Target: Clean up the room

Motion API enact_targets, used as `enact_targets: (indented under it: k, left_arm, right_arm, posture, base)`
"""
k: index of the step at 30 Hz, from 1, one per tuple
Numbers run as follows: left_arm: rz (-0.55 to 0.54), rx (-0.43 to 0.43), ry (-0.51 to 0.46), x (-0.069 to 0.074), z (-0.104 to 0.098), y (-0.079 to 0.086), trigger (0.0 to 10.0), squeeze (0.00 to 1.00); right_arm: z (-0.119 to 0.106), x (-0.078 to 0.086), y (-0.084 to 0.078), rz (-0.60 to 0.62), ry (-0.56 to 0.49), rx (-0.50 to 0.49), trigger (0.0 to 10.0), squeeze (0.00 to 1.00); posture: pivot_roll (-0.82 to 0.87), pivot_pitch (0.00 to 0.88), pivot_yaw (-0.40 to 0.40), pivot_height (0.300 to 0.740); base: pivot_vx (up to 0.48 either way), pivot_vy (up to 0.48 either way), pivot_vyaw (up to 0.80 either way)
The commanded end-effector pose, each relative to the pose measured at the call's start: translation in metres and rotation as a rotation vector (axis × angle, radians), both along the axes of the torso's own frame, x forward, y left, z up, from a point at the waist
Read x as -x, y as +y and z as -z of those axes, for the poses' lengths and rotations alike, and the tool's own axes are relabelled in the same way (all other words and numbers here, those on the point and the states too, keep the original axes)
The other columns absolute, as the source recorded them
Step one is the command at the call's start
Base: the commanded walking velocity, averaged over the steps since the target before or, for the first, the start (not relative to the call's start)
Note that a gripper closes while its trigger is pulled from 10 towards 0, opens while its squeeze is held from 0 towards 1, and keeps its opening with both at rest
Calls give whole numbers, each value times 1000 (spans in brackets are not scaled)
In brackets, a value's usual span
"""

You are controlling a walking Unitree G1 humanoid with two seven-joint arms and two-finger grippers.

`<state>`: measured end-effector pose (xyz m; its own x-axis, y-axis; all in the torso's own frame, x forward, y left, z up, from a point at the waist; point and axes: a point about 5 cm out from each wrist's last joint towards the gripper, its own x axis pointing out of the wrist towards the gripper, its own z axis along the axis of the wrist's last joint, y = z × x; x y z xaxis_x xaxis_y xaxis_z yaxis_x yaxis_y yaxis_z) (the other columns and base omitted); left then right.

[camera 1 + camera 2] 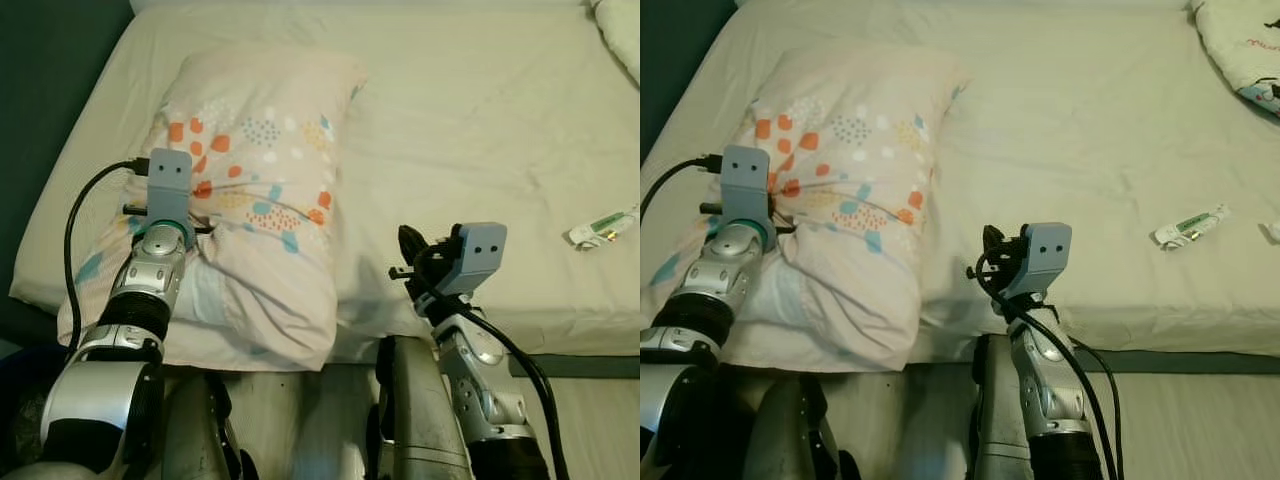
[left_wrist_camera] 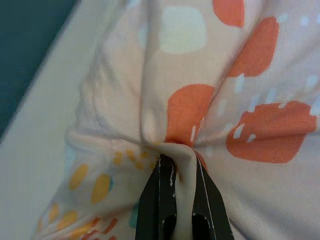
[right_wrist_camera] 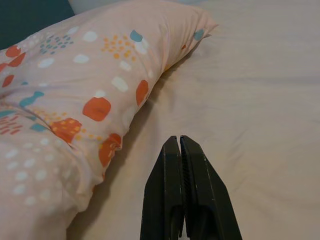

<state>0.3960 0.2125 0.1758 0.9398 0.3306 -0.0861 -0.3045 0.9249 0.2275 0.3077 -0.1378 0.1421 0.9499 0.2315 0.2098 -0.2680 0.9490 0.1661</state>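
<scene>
The left gripper (image 2: 181,165) has its jaws clamped on a pinched fold of the patterned pillow (image 1: 255,190), which lies on the bed (image 1: 480,150) beneath and beyond them. The right gripper (image 3: 180,145), jaws pressed together and empty, hovers above the sheet just beside the pillow. Off to the right, a small tube (image 1: 1188,226) lies on the bed.

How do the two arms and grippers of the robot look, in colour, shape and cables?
Both arms are silver metal with black joint bands. Each wrist carries a grey-blue box with two small dark holes. The left gripper and right gripper each have two long, tapering black fingers. Black cables loop beside both arms.
</scene>
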Motion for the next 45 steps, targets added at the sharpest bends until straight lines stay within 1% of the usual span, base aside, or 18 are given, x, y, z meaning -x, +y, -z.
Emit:
enact_targets:
  k: [1,3,8,9,11,12,23,29,32,33,37,38,39,40,41,42,43,45]
  left_arm:
    - [-143,-12,-48,5,-6,21,0,0]
    - [-278,-67,-260,5,-48,31,0,0]
    - [-325,-108,-425,8,-84,32,0,0]
    - [-342,-124,-523,9,-108,31,0,0]
    - [-342,-124,-523,9,-108,31,0,0]
    - [-370,-144,-601,12,-130,32,0,0]
    - [-590,-165,-875,37,-209,61,0,0]
    - [-758,-187,-948,56,-227,88,0,0]
    - [-769,-181,-936,56,-222,88,0,0]
    - [-722,-172,-839,45,-197,82,0,0]
    - [-683,-178,-795,40,-186,77,0,0]
    - [-588,-168,-694,28,-163,63,0,0]
    - [-588,-168,-694,28,-163,63,0,0]
    - [-491,-144,-581,19,-130,44,0,0]
    - [-491,-144,-581,19,-130,44,0,0]
    - [-367,-97,-403,11,-83,20,10000,0]
    - [-367,-97,-403,11,-83,20,10000,0]
    - [-148,-66,-136,7,-23,-17,10000,0]
  right_arm:
    - [4,2,0,2,18,-14,10000,0]
    - [3,1,0,1,17,-11,10000,0]
    - [2,0,0,0,15,-8,10000,0]
    - [2,0,0,-1,14,-6,10000,0]
    - [2,0,0,-1,14,-6,10000,0]
    - [2,0,0,-2,13,-4,10000,0]
    - [1,0,-1,-3,12,1,10000,0]
    - [0,0,-1,-11,12,5,10000,0]
    - [1,0,-1,-12,13,5,10000,0]
    - [1,1,0,-14,14,6,10000,0]
    - [1,1,0,-14,15,6,10000,0]
    - [1,1,0,-14,15,6,10000,0]
    - [1,1,0,-14,15,6,10000,0]
    - [2,1,-1,-12,17,5,10000,0]
    - [2,1,-1,-12,17,5,10000,0]
    - [2,1,-1,-10,18,3,10000,0]
    - [2,1,-1,-10,18,3,10000,0]
    - [3,2,0,-10,19,1,10000,0]
  posture:
    - [-75,199,92,511]
    - [-77,197,90,511]
    - [-81,196,86,511]
    - [-81,196,86,511]
    - [-81,196,86,511]
    - [-81,196,86,511]
    - [-93,191,77,511]
    - [-101,196,65,511]
    - [-99,197,66,511]
    - [-102,199,68,511]
    - [-99,200,69,511]
    - [-93,199,70,511]
    - [-93,199,70,511]
    - [-92,202,72,511]
    - [-92,202,72,511]
    - [-93,202,72,511]
    - [-93,202,72,511]
    - [-93,202,72,511]
  base:
    - [0,0,0]
    - [0,0,0]
    - [0,0,0]
    - [0,0,0]
    - [0,0,0]
    - [0,0,0]
    - [0,0,0]
    - [0,0,0]
    - [0,0,0]
    - [0,0,0]
    - [0,0,0]
    - [0,0,0]
    - [0,0,0]
    - [0,0,0]
    - [0,0,0]
    - [0,0,0]
    - [0,0,0]
    - [0,0,0]
